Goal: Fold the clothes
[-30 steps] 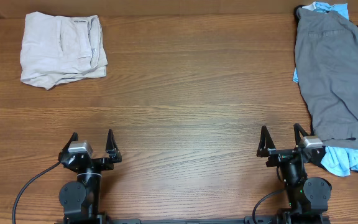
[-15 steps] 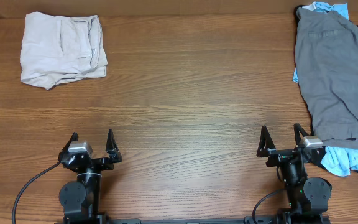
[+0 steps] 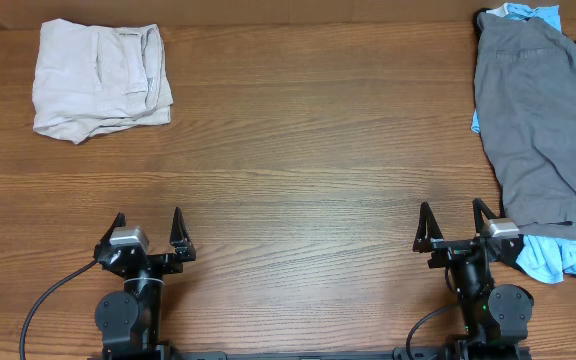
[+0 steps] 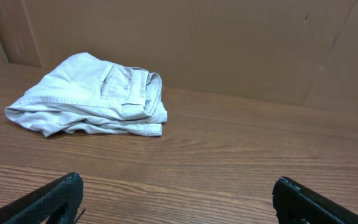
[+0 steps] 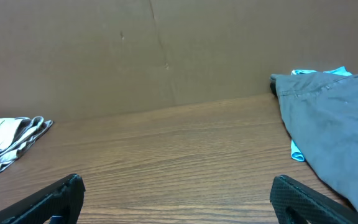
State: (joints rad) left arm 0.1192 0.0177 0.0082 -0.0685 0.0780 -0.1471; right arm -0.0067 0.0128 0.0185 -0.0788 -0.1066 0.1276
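Folded beige shorts (image 3: 100,78) lie at the table's far left; they also show in the left wrist view (image 4: 92,94) and at the left edge of the right wrist view (image 5: 8,140). Mid-grey shorts (image 3: 543,125) lie spread at the far right over light-blue pieces (image 3: 546,258) and a black piece (image 3: 485,18); the grey shorts also show in the right wrist view (image 5: 340,124). My left gripper (image 3: 148,228) is open and empty near the front edge, seen also in the left wrist view (image 4: 178,186). My right gripper (image 3: 456,222) is open and empty just left of the grey pile, seen also in the right wrist view (image 5: 178,186).
The wooden table (image 3: 308,150) spreads between the two piles. A brown cardboard wall (image 4: 229,43) stands along the back edge. Black cables (image 3: 43,300) run by the arm bases at the front.
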